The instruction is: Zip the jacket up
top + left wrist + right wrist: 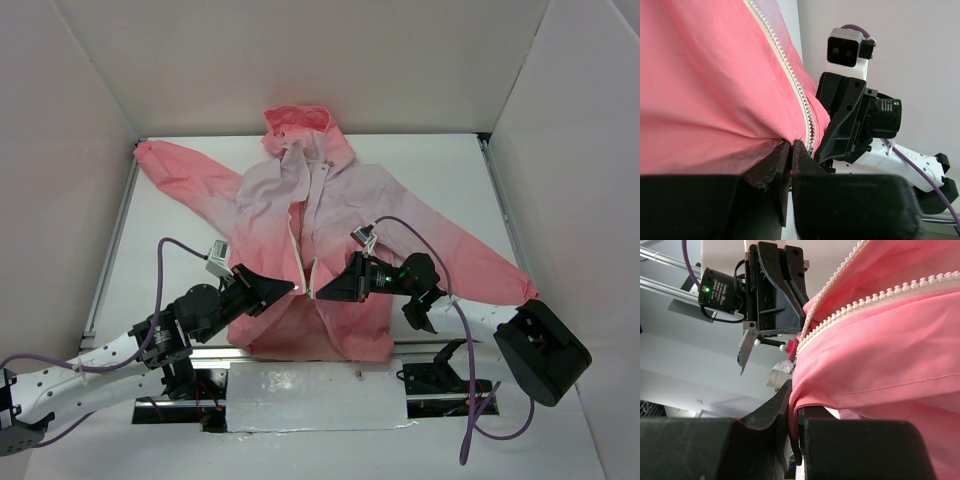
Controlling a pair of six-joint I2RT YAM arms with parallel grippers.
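The jacket (330, 215) lies face up on the white table, hood at the far side, coral pink fading to pale lilac at the chest, its white zipper (300, 235) open down the front. My left gripper (290, 288) is shut on the left front panel's edge beside the zipper teeth (797, 85). My right gripper (322, 290) is shut on the right front panel's edge, a fold of pink fabric (805, 405) pinched between its jaws. The two grippers face each other at the lower part of the zipper, nearly touching. The zipper slider is hidden.
White walls stand close around the table (170, 250) on the left, right and back. The jacket's sleeves reach to the far left (160, 160) and the near right (500, 275). A foil-covered plate (315, 395) lies at the near edge between the arm bases.
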